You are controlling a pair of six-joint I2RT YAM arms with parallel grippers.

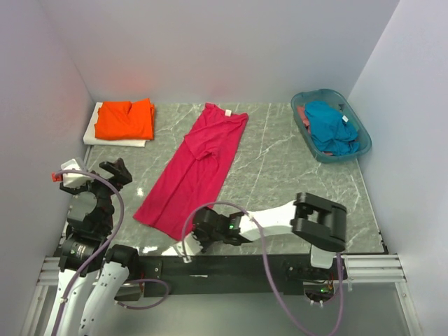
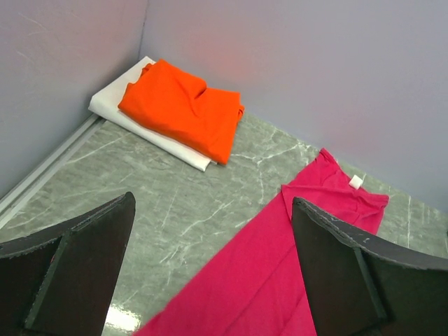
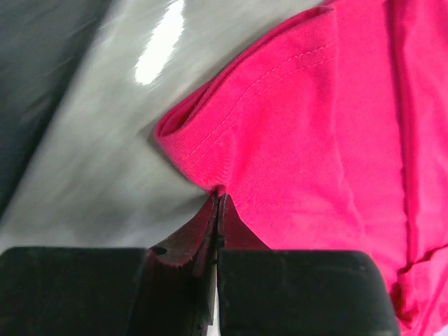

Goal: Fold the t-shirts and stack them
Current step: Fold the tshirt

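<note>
Light: bright, even, from overhead; shadows soft.
Glare: white streak on the table (image 3: 159, 49) in the right wrist view.
Blur: that table surface is smeared; the magenta-red t-shirt (image 3: 315, 140) is sharp.
Cast: orange glow on the wall (image 2: 231, 49) behind the orange t-shirt (image 2: 182, 105).

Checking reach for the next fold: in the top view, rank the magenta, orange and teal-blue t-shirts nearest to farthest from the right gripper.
1. The magenta t-shirt, centre of the table: the right gripper is shut on its near hem.
2. The orange t-shirt, folded, far-left corner.
3. The teal-blue t-shirt, in the basket, far-right corner.
</note>
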